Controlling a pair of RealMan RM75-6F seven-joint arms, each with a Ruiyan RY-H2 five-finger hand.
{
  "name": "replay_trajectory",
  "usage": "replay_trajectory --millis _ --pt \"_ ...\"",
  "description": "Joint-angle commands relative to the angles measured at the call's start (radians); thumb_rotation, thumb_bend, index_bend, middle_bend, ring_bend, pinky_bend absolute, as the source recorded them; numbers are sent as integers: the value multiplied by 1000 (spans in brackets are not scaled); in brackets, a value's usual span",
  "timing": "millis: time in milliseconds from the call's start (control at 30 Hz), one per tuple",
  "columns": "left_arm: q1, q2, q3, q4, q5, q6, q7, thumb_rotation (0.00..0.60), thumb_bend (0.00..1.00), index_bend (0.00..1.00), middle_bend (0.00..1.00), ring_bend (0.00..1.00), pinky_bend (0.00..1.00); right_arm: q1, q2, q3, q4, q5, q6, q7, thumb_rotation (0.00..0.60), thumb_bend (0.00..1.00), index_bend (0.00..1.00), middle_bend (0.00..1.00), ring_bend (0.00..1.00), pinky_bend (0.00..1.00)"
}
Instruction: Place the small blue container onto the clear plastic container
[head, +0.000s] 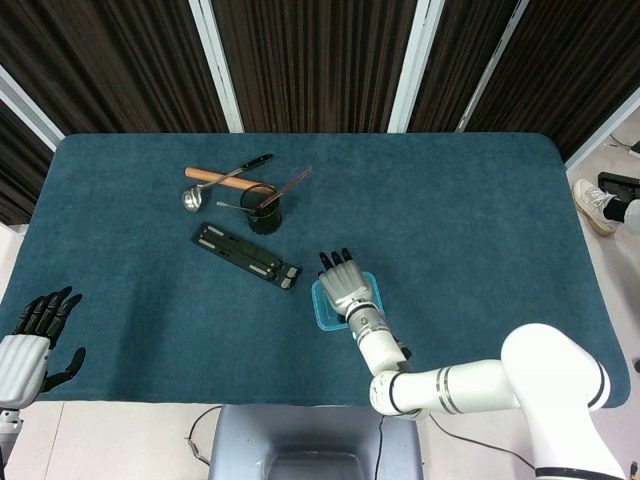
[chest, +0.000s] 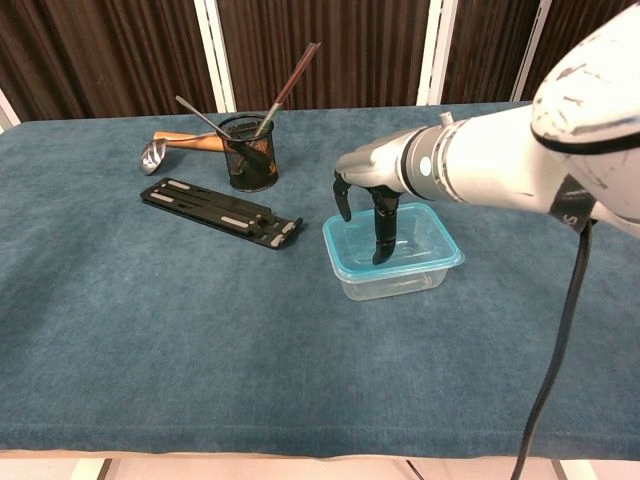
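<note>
Two hands are in view. Wide bare stretches of the blue table cover (head: 470, 210) lie along the robot's right side and near its front edge; the clutter sits toward the far left: a black mesh cup (chest: 248, 152) holding utensils, a ladle (head: 192, 197) just behind it, and a flat black bracket (chest: 220, 211) beside it.

The clear plastic container (chest: 394, 250), with its small blue container (chest: 345, 258) showing as a turquoise lid on top, stands near the table's middle, a little apart from the bracket.

Only the head view shows the left hand (head: 30, 340), at the near left table edge, fingers spread and holding nothing. Only the chest view shows the side of the right hand (chest: 365, 195): it is over the container, fingers (chest: 382, 236) pointing down at its lid, apart, gripping nothing. Whether the fingertips touch the lid cannot be told.
</note>
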Motion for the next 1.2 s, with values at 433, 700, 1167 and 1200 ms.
replay_trajectory --millis 433,700,1167,1200 --pt "1 1 1 1 2 3 -4 600 407 0 0 0 80 0 -8 -5 7 -1 -4 -1 600 115 446 84 0 133" --pt "1 2 1 0 3 5 -6 600 409 0 0 0 80 0 -14 -7 12 -1 -2 -4 600 115 446 84 0 133" --pt "1 2 1 1 4 6 -9 600 408 0 0 0 80 -2 -24 -13 25 0 -6 -10 600 115 446 84 0 133" --pt "1 2 1 1 4 5 -9 600 408 0 0 0 80 -2 -25 -14 26 0 -5 -11 600 115 446 84 0 133"
